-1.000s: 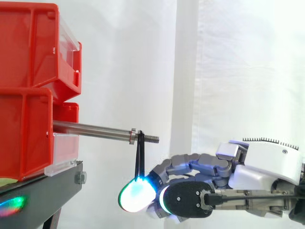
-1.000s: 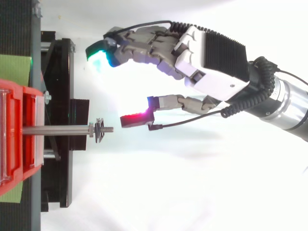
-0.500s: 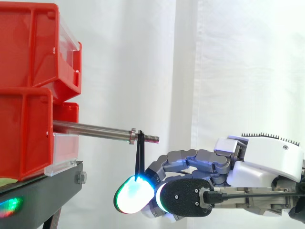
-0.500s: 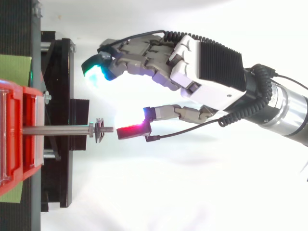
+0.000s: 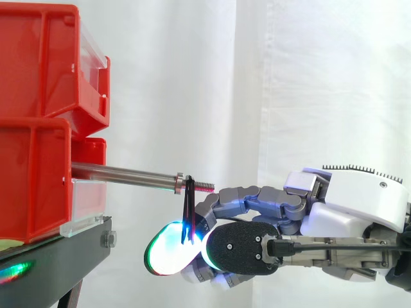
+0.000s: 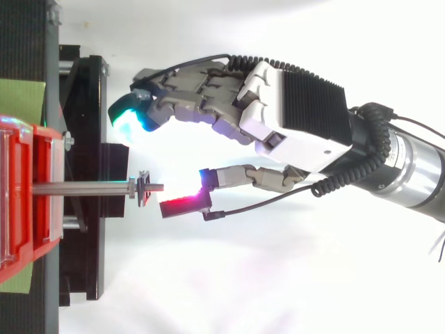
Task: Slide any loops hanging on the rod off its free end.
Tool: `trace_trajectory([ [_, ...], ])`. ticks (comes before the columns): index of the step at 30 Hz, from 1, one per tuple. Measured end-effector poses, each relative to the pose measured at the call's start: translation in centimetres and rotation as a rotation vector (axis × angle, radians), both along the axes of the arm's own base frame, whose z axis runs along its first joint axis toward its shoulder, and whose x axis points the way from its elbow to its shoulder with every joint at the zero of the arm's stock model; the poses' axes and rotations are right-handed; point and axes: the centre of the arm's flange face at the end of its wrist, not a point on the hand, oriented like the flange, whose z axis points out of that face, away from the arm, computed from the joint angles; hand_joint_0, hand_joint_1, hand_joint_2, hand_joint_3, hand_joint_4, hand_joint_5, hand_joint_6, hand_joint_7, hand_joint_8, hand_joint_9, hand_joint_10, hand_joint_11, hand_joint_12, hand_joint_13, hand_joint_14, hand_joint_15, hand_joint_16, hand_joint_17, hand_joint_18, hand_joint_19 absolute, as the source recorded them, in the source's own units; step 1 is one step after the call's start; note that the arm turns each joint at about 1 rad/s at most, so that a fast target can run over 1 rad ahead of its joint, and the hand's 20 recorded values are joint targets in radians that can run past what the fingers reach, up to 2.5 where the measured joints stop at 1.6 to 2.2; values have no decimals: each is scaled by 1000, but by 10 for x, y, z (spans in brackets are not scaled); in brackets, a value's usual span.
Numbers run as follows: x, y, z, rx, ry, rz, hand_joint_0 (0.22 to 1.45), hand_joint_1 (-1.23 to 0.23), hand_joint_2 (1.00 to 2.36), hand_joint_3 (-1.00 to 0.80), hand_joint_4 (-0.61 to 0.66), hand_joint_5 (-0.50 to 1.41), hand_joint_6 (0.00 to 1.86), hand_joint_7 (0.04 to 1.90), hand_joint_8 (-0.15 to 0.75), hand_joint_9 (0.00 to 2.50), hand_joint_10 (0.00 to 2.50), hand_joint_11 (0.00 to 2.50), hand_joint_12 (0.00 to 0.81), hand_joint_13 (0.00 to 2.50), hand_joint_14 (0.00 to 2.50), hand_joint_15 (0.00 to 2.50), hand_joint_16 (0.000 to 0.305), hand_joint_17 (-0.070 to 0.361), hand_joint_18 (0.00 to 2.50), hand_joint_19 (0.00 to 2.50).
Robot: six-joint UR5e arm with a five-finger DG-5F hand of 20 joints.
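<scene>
We find free air above the rod (image 5: 125, 173) and past its threaded end, before the white curtain (image 5: 321, 77). The red bins (image 5: 35, 179) and black stand (image 5: 58, 263) wall off the left. Below the tip the hand (image 5: 353, 215) crowds in, with fingers (image 5: 170, 256) and thumb apart on either side of the hanging loop (image 5: 188, 212).

Two bins (image 5: 32, 64) stacked at the side view's left, on the stand (image 5: 58, 256), curtain (image 5: 321, 83) behind. Rod (image 5: 125, 173) sticks out level from the lower bin (image 5: 32, 179) toward the right. Loop (image 5: 188, 208) hangs on it near the free end, just outboard of a collar (image 5: 180, 181). Hand (image 5: 347, 218) is at right, lower than the rod, fingertips (image 5: 170, 256) beneath the tip, with the loop's bottom end in front of them. Top view: fingers on one side of the rod line, thumb (image 6: 184, 206) on the other, just past the tip. Loop sits between them, contact unclear.
</scene>
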Motion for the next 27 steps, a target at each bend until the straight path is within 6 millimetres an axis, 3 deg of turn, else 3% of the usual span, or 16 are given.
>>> trace_trajectory([
  [27,9,17,14,6,-26,20,561,-554,1004,-453,341,-218,502,814,300,503,0,0,384,573,0,29,59,134,621,304],
])
